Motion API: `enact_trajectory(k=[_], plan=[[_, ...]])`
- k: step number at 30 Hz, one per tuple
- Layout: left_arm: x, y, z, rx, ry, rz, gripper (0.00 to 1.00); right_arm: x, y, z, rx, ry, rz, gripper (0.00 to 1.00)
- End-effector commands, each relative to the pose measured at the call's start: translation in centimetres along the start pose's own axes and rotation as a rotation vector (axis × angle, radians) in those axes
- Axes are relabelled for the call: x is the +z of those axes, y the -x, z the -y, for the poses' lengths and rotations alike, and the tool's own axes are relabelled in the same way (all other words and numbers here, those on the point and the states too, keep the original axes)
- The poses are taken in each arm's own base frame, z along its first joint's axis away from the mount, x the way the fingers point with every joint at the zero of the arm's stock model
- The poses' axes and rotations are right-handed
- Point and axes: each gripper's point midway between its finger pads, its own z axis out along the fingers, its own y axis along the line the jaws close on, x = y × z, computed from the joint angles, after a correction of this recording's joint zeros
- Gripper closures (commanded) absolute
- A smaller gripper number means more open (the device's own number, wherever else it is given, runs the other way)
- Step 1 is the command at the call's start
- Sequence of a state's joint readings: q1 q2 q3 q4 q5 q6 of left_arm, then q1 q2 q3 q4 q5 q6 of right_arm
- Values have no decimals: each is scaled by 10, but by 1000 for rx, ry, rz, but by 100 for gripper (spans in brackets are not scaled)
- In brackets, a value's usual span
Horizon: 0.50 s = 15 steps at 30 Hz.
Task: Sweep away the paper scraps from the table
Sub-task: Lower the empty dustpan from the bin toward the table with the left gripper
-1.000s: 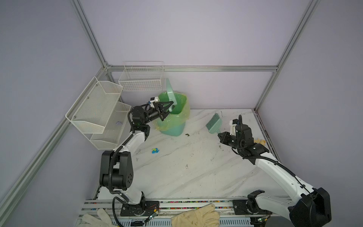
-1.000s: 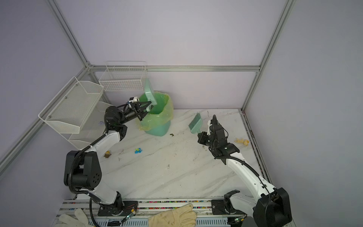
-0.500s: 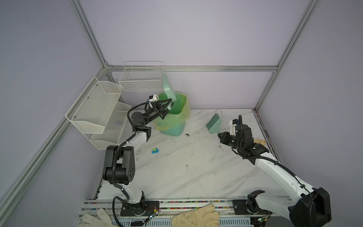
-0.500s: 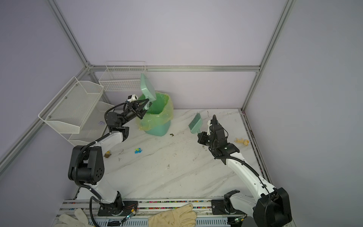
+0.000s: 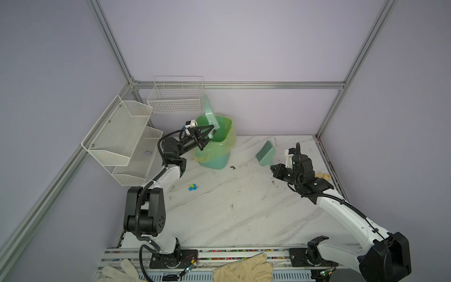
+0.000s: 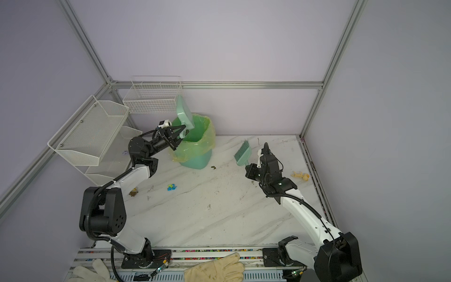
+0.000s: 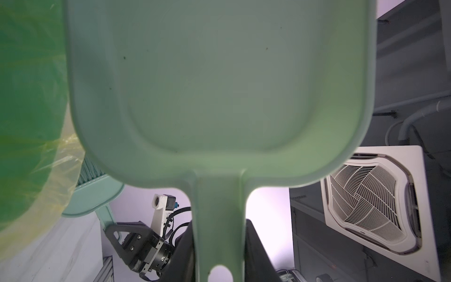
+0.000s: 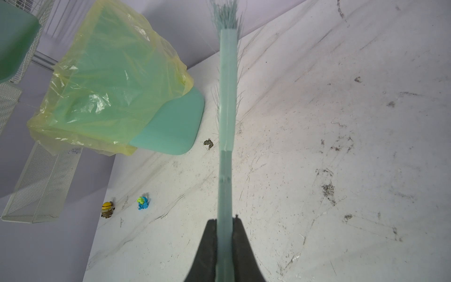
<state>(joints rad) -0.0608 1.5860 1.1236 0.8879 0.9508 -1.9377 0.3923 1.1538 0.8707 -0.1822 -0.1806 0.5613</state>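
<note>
paper scraps (image 5: 193, 187): one crumpled blue-and-lime clump on the scuffed marbled tabletop (image 5: 244, 219), in front of the bin (image 5: 216, 156), well apart.
left pincer (image 5: 209, 133): clamped on the handle of the smooth plastic dustpan (image 5: 210, 117), tipped up over the bin.
right pincer (image 5: 272, 168): gripping the brush (image 5: 265, 152) handle beside the bin, bristles pointing away.
coming move: we judge the clump nearer the left arm; the brush must cross in front of the bin.

Pale lilac walls (image 5: 244, 44) close the space on three sides under even, soft light. Aluminium posts (image 5: 111, 41) rise at the corners, joined by a horizontal rail (image 5: 268, 85) along the rear wall. A white wire basket (image 5: 175, 97) hangs there, and a two-tier white mesh shelf (image 5: 122, 136) hangs on the left wall. The left wrist view shows a white ceiling air-conditioning vent (image 7: 371, 200) beside grey pipes (image 7: 427, 112).
</note>
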Motion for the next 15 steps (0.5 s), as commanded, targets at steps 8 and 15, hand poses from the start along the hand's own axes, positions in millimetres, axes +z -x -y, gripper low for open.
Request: enact_trajectory(k=[8, 15], plan=[[-40, -36, -3, 369, 460, 51, 100, 7, 9, -10, -6, 38, 12, 100], [-71, -49, -13, 455, 615, 106, 100, 9, 12, -15, -12, 53, 8, 100]])
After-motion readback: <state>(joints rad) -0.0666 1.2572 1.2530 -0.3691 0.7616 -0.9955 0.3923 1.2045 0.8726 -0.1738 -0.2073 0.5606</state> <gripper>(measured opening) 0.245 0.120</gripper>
